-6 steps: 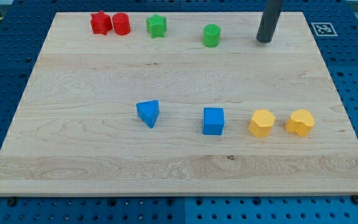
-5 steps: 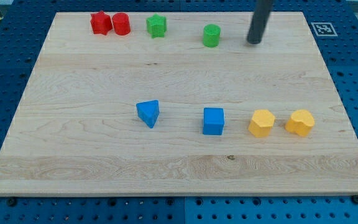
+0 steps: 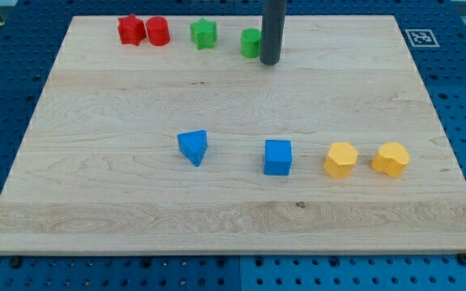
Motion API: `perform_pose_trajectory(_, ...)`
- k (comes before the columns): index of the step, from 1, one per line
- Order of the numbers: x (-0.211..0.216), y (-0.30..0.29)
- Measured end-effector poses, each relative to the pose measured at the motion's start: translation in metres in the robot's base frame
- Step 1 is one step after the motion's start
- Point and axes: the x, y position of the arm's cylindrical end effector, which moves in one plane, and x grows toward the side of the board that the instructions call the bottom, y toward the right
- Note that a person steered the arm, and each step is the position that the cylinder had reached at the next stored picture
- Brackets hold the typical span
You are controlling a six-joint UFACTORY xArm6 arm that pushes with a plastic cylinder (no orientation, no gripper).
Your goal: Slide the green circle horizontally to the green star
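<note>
The green circle [image 3: 251,43] stands near the view's top, a little right of centre. My tip [image 3: 269,61] is right against its right side, and the rod hides part of that side. The green star [image 3: 204,34] sits to the circle's left, with a small gap between them. The circle lies slightly lower in the view than the star.
A red star [image 3: 130,30] and a red circle [image 3: 158,31] stand side by side left of the green star. A blue triangle [image 3: 192,146], a blue cube [image 3: 278,157], a yellow hexagon and a yellow heart [image 3: 340,159] [image 3: 392,158] lie in a row across the wooden board [image 3: 95,202].
My tip has moved left from the board's top right to the green circle's right side. The green circle has slid left, towards the green star.
</note>
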Motion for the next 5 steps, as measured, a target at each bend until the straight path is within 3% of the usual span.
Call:
perform_pose_trajectory(4, -0.032, -0.035)
perform_pose_trajectory(5, -0.017, -0.035)
